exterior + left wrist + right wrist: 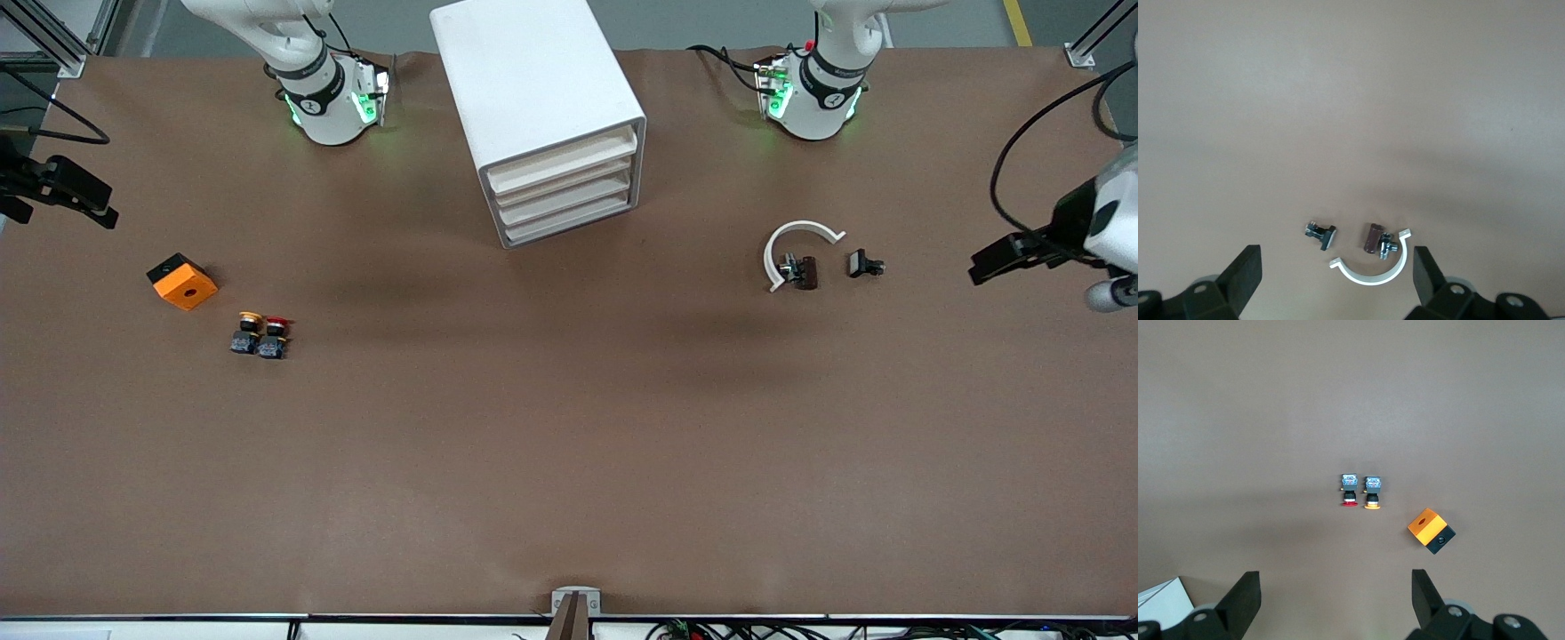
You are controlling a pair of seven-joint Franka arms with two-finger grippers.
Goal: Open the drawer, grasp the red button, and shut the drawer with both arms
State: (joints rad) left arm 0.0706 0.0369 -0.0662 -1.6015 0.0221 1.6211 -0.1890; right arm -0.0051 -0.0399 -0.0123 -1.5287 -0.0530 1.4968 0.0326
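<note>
From the high front camera, a big brown table (pixel 569 444) fills the picture. A white set of drawers (pixel 542 116) stands at the top middle, and all its drawers are pushed in. In the middle left part of the picture sit two little buttons side by side. The button (pixel 274 336) with the red cap is just beside the yellow-capped button (pixel 246 332). An orange cube (pixel 182 281) with a hole lies a bit above them, nearer the edge of the picture. In the middle right part lie a white curved clip (pixel 794 244), a small brown and metal part (pixel 799 271) touching the clip, and a small black part (pixel 863 264) near it. The right gripper (pixel 62 188) hangs at the left edge of the picture. The left gripper (pixel 1022 253) hangs at the right edge. Both hold nothing.

From the left wrist camera, the left gripper (pixel 1336 280) shows at the bottom with its two black fingers (pixel 1245 273) spread wide apart. The clip and the two small parts lie on the table low in the picture, between the fingers.

From the right wrist camera, the right gripper (pixel 1336 600) is at the bottom, fingers wide apart and bare. The two buttons stand in the middle of the picture, and the orange cube lies lower and to the right of them
</note>
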